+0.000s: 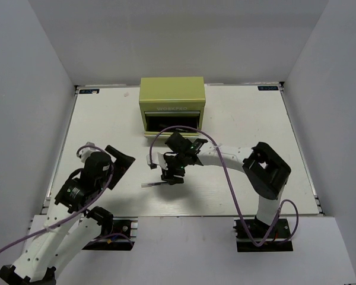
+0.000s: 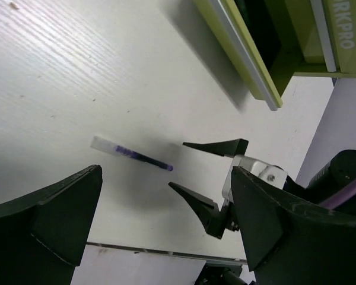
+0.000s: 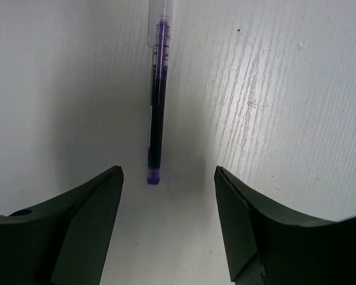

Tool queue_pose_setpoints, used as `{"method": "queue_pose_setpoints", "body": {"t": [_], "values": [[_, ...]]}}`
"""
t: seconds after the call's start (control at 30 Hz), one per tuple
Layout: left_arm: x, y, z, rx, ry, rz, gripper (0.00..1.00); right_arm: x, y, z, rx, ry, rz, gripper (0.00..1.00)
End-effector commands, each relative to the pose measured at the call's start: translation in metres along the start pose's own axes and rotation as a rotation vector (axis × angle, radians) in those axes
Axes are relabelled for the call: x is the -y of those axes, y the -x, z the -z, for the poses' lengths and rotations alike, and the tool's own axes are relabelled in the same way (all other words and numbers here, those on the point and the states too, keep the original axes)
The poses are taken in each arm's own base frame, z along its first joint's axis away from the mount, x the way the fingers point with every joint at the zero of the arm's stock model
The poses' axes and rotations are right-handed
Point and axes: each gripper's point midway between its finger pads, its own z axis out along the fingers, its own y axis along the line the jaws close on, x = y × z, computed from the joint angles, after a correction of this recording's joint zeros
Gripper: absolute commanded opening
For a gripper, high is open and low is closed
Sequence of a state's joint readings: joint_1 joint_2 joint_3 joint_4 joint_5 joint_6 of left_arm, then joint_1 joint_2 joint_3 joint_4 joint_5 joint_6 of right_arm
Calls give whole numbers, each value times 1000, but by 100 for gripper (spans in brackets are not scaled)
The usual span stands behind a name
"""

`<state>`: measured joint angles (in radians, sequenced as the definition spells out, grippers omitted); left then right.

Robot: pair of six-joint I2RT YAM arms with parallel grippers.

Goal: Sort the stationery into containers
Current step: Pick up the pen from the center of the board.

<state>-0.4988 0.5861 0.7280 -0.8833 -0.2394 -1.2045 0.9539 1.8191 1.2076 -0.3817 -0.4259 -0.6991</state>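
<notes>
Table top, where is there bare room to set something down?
Bare patches lie left and right of the chest, out to the table edges. Crowded in front of its open drawer: the right hand hovers by the pen, the left hand close beside.

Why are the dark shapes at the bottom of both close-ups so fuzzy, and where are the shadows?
Right wrist view: the right gripper sits near the lens, soft-edged; the pen is sharp, the table darker on its left. Left wrist view: left gripper likewise blurred; the chest throws a shadow. Top view: bright, even light.
</notes>
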Motion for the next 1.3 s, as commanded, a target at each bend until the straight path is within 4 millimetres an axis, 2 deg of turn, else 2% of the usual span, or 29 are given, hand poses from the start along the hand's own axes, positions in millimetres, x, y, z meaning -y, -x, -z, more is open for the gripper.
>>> {"method": "queue_pose_setpoints", "body": {"t": [0.0, 0.17, 0.27, 0.4, 0.43, 0.47, 0.5, 0.57, 0.6, 0.67, 0.7, 0.77, 0.83, 0.87, 0.9, 0.97, 1.0, 1.03, 1.2, 1.27], "values": [[-26, 3, 7, 33, 72, 23, 100, 16, 16, -4, -11, -77, 22, 69], [-42, 3, 15, 42, 111, 23, 100, 1, 12, -25, -50, -55, 30, 68], [-44, 4, 18, 53, 108, 34, 100, -7, 7, -39, -80, -40, 32, 62], [-49, 8, 23, 72, 122, 49, 100, -12, 1, -48, -101, -28, 24, 52], [-50, 10, 26, 81, 129, 47, 100, -13, -3, -48, -110, -24, 19, 44], [-50, 11, 27, 84, 121, 50, 100, -14, -3, -49, -110, -19, 21, 40], [-53, 11, 27, 90, 136, 54, 100, -16, -6, -49, -117, -15, 19, 30], [-54, 11, 29, 92, 134, 67, 100, -17, -9, -48, -124, -12, 21, 19], [-56, 11, 30, 91, 136, 67, 100, -18, -15, -48, -132, -9, 16, 9], [-56, 13, 32, 104, 128, 80, 100, -20, -19, -46, -141, -10, 11, 0], [-55, 13, 33, 107, 119, 94, 100, -18, -21, -44, -142, -16, 9, 0], [-58, 12, 31, 105, 127, 91, 100, -17, -20, -37, -144, -35, 19, 0], [-57, 13, 32, 108, 117, 103, 100, -5, -23, -28, -155, -83, 34, 0], [-57, 13, 32, 108, 117, 103, 100, 2, -14, -16, -135, -121, 49, 0], [-57, 13, 32, 108, 117, 103, 100, 16, -16, -6, -137, -167, 46, 0], [-59, 11, 30, 106, 126, 101, 100, 43, 0, 21, -105, -261, 60, 0], [-62, 9, 28, 103, 135, 97, 100, 50, 4, 29, -101, -281, 75, 0], [-60, 9, 28, 97, 125, 101, 100, 69, 8, 46, -85, -338, 62, 0], [-55, 2, 19, 73, 97, 108, 100, 110, 39, 91, -25, -457, 88, 0], [-54, 0, 17, 65, 92, 109, 100, 125, 42, 104, -22, -499, 97, 0]]}}
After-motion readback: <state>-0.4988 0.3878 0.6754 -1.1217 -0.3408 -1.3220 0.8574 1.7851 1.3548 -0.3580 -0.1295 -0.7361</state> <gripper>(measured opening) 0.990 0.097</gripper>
